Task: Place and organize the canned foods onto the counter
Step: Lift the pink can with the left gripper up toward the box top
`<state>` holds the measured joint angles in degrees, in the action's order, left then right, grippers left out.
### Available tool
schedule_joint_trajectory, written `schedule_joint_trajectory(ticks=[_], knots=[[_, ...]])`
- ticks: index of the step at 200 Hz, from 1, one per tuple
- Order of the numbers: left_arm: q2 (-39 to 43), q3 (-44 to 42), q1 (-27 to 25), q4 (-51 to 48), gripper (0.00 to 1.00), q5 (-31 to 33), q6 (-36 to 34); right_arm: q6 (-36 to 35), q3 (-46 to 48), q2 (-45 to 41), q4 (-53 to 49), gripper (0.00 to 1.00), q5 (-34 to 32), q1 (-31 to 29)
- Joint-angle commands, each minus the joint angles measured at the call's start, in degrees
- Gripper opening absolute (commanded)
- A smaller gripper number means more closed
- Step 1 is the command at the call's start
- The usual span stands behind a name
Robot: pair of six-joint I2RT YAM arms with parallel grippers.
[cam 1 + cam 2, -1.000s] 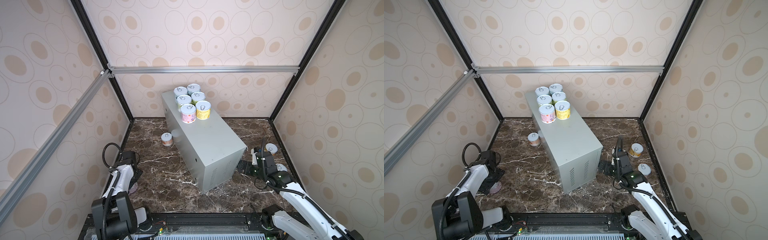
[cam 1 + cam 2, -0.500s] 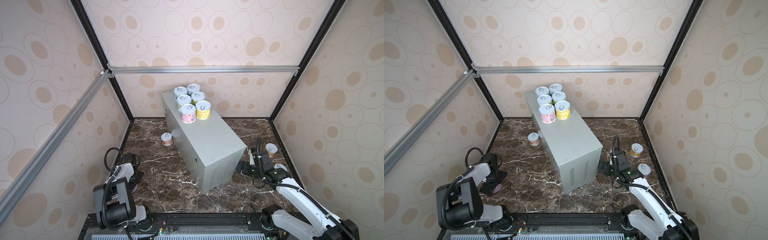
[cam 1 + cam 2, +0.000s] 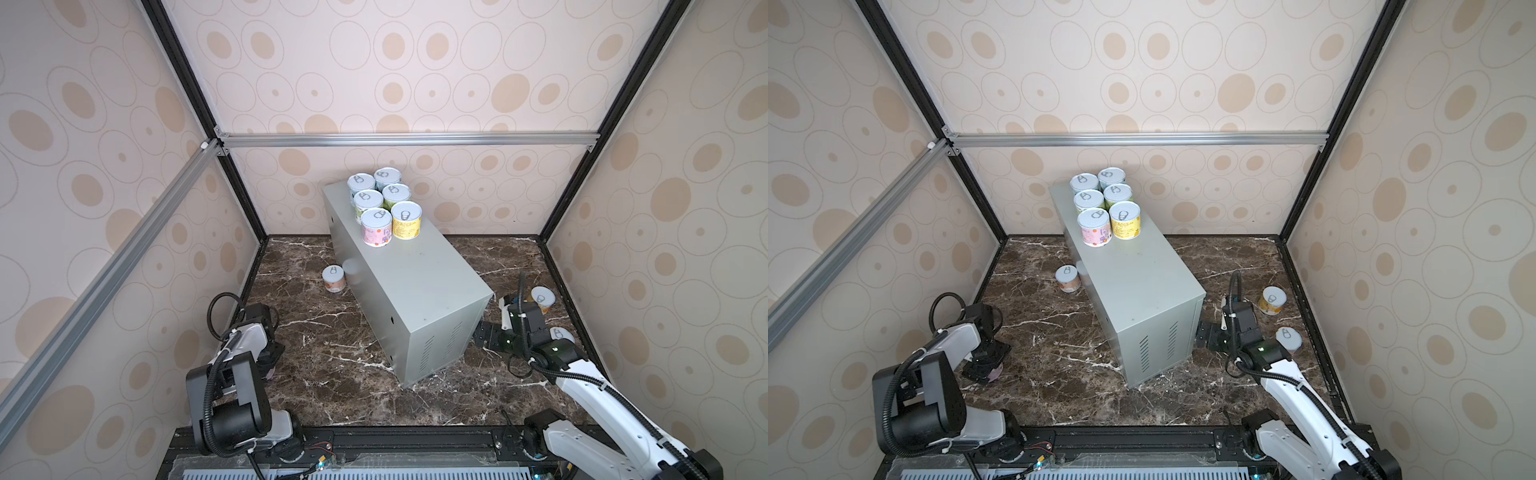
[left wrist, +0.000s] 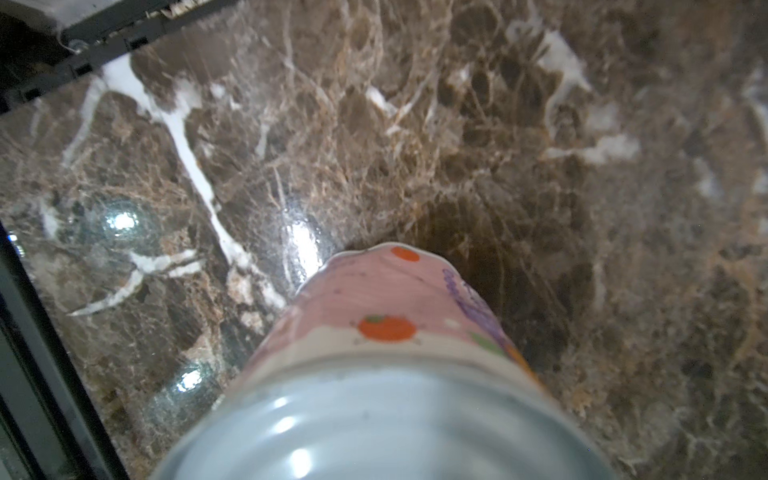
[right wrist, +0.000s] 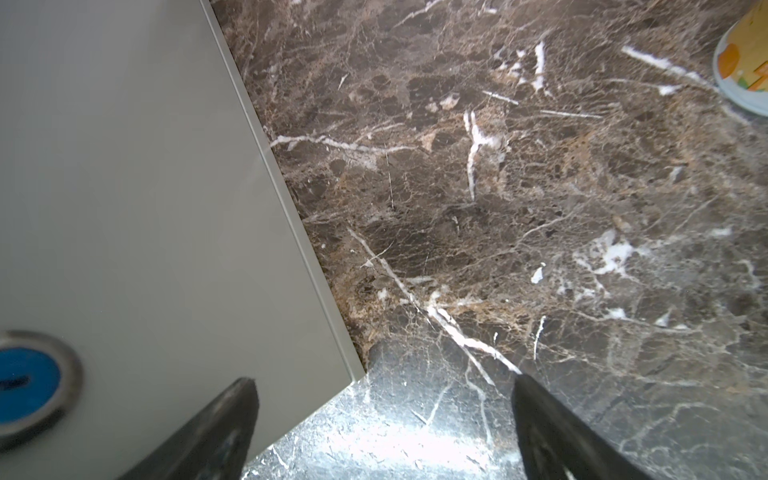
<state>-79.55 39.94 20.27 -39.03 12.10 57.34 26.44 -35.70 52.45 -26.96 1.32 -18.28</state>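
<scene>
Since a second ago the left arm (image 3: 245, 345) has reached almost straight down. Its jaws, wide then, now sit over a fruit-printed pink tin (image 4: 386, 316) that stands on the marble table (image 3: 332, 365) close to the left wall. The jaws are hidden, so I cannot tell whether they clench it. The right arm (image 3: 552, 357) has sunk lower. Its jaws are released, the fingers (image 5: 216, 432) spread with nothing between them, just beside the near right corner of the grey metal box (image 3: 407, 282).

Six tins (image 3: 368, 199) stand upright in two rows at the far end of the box top, with a pink tin (image 3: 376, 232) and a yellow tin (image 3: 406, 225) nearest. A peach tin (image 3: 333, 279) stands on the table just beside the box's left side. An orange tin (image 3: 542, 299) and a pale-lidded tin (image 3: 562, 333) stand by the right arm, near the right wall.
</scene>
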Motion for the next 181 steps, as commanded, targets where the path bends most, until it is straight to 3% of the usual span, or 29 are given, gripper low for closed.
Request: schedule_joint_trajectory(ticks=[1,43,83,140,181], knots=[[3.50,0.33,0.47,-0.90,0.59,3.74,-1.05,-0.87,-1.00,0.99,-0.41,0.97,0.52,0.14],[9.85,0.99,0.48,2.10,0.58,2.56,-6.90,-0.69,-0.27,-1.20,-1.63,0.97,-0.03,0.21],[18.28,-1.27,0.38,10.56,0.54,-8.77,-17.50,0.19,0.19,-5.69,-3.40,0.97,-2.06,0.19],[23.69,-1.41,-0.59,17.44,0.53,-21.00,-22.80,-0.64,-1.78,-4.19,-5.29,0.97,0.04,0.18],[21.92,9.19,-7.06,14.26,0.53,-19.21,-24.42,-0.86,-2.11,-4.14,-5.90,0.97,1.20,0.15]])
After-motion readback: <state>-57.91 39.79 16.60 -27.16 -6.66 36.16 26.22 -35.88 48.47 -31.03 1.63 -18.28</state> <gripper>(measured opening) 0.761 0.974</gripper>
